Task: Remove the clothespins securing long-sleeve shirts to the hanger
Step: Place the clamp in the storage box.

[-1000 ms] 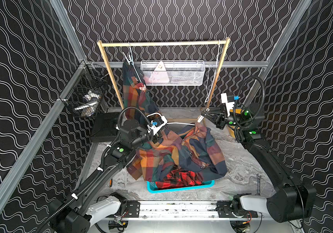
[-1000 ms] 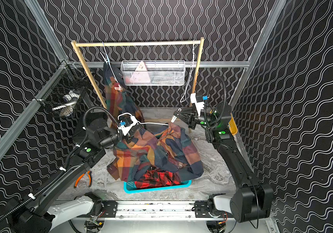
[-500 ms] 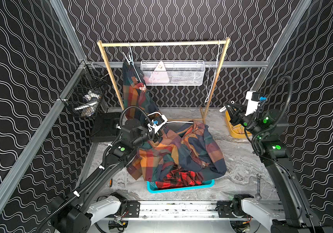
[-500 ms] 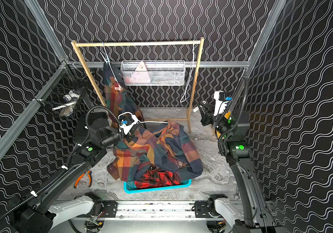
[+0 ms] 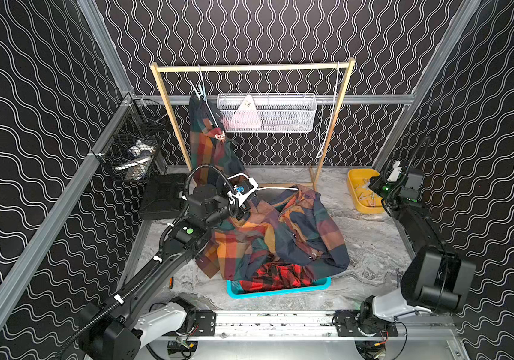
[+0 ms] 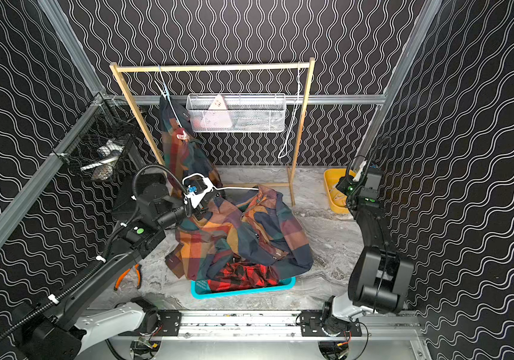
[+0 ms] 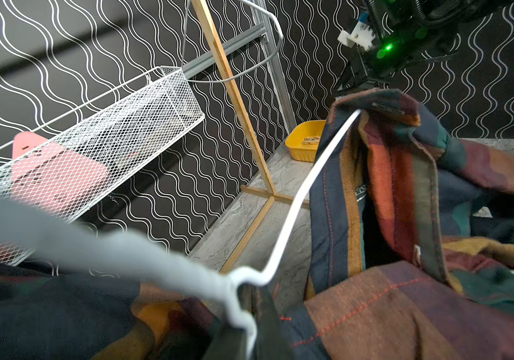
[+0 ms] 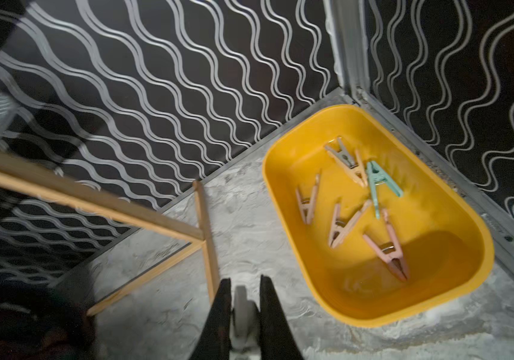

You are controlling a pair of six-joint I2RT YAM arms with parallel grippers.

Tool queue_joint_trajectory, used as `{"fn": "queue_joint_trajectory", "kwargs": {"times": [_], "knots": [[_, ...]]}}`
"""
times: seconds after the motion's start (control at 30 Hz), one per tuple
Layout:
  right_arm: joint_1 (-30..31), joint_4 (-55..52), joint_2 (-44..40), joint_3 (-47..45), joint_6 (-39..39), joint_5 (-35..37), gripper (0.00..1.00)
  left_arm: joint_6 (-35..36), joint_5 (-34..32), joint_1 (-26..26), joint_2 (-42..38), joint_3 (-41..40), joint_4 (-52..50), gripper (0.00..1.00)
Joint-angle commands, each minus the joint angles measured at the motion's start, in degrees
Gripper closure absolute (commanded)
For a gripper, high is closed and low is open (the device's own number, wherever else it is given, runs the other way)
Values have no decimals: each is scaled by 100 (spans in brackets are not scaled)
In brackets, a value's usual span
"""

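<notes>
My left hand [image 5: 247, 204] is clamped on the white hanger [image 7: 296, 199]; right hand [image 8: 245, 280] pinches a pale clothespin [image 8: 242, 307] just beside the yellow tub [image 8: 358, 315], table's [image 5: 374, 249] far-right corner.

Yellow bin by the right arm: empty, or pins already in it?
Not empty: right wrist view shows several clothespins lying in the yellow bin, pink, cream, one mint.

The left arm [image 5: 162, 268] slants up from its near base toward the middle, elbow bent, and its wrist turns the left hand [image 5: 244, 201] sideways toward the other arm. That hand is closed, apparently on the white hanger [image 7: 296, 199], though blur hides the grip. The right arm [image 5: 417, 224] folds up at its base and reaches to the far corner. The right hand [image 8: 244, 280] tilts down over the surface, its black fingers [image 8: 218, 318] nearly together, pinching a pale clothespin [image 8: 243, 308].
</notes>
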Motion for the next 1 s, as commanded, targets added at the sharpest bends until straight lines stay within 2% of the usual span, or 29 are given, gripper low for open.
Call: {"fn": "queue_joint_trajectory", "kwargs": {"times": [0.0,0.13,0.23,0.3,0.33,0.4,0.5,0.6,0.73,0.83,0.97], "knots": [[-204,639,507,141,308,161,100,-29,14,8,-5,15,255,100],[-381,605,1336,603,360,210,100,-40,46,8,43,23,258,100],[-400,263,1942,1133,301,-32,63,-37,55,6,107,48,225,100],[-404,169,2096,1267,305,-179,47,-28,56,11,126,67,200,100],[-402,264,2035,1215,308,-265,44,-16,60,6,119,68,185,100],[-393,498,1774,1020,335,-348,44,-11,47,7,116,51,184,100],[-367,384,1355,944,267,-304,38,-9,64,7,144,68,163,100],[-360,565,734,592,269,-623,38,-3,99,6,153,69,156,100],[-44,1621,-552,-524,555,-2056,37,97,73,6,188,120,15,100],[614,2221,-1705,-1277,237,-2846,36,144,101,6,180,139,-61,100],[1331,1716,-2823,-1413,-610,-3744,35,139,195,11,171,147,-101,100]]}}
